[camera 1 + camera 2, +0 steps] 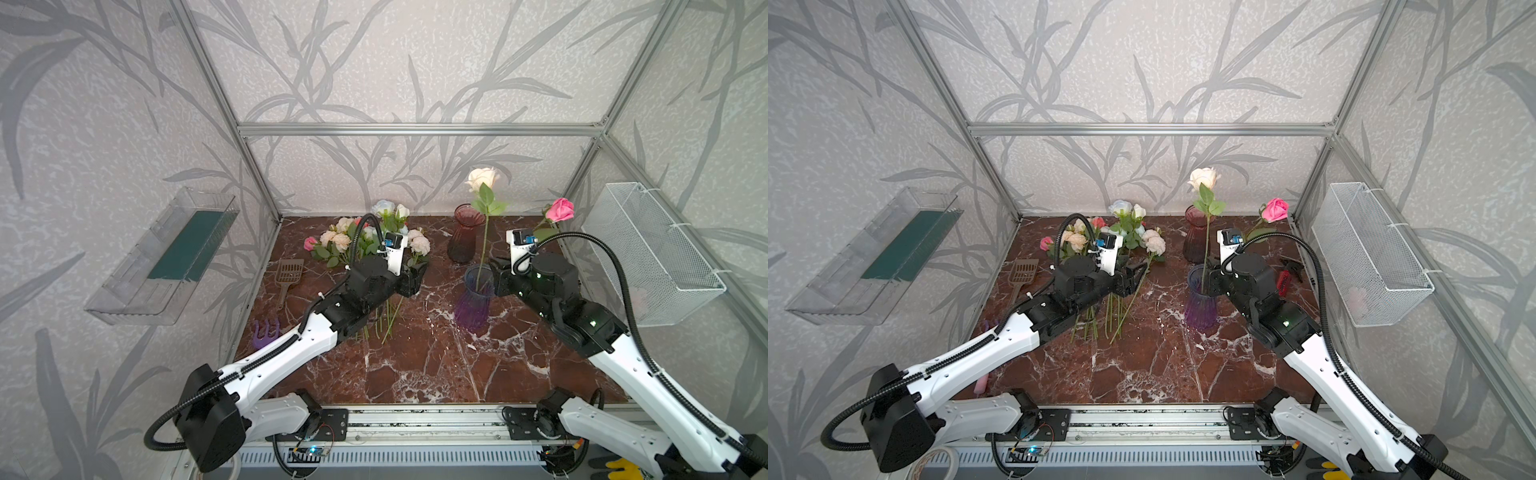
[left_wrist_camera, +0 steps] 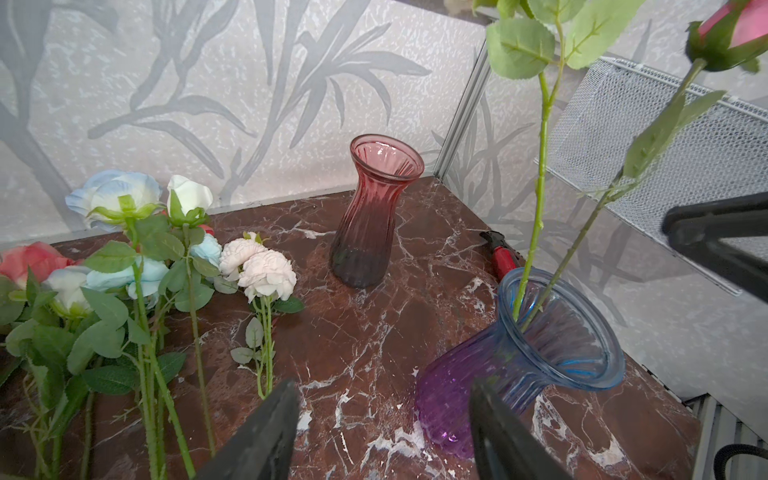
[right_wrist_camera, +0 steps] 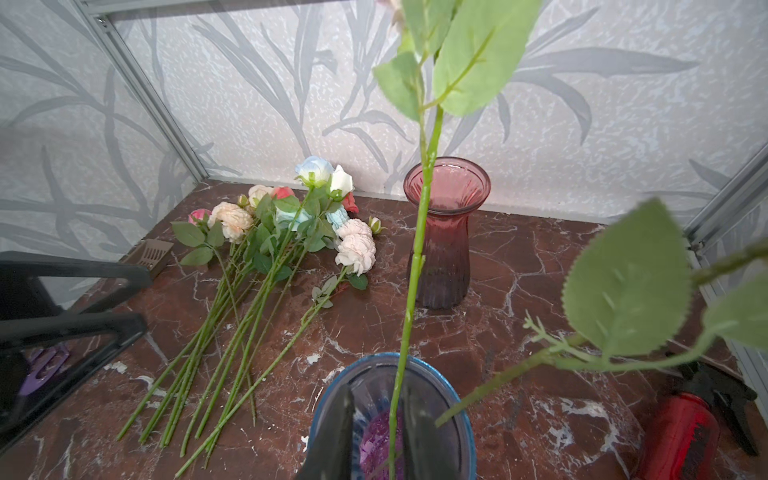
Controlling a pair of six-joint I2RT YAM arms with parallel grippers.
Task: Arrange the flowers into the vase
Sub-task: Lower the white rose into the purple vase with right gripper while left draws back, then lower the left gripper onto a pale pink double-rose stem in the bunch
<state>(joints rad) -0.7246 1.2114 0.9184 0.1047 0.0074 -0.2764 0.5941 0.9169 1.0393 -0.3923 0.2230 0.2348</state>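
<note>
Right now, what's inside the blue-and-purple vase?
In the vase, two stems: the cream rose's, near upright, and the pink rose's, leaning out. The right tool straddles the cream stem at the mouth. Stem ends are hidden by tool and ribbed glass.

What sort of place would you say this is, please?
Probably a robot test cell dressed like a home: an aluminium frame, leaf-pattern wallpaper, and a marble-look tabletop holding flowers.

Brown slotted scoop [image 1: 287, 271], purple hand rake [image 1: 264, 332], red spray bottle [image 3: 681, 436], white mesh basket [image 1: 650, 249].
</note>
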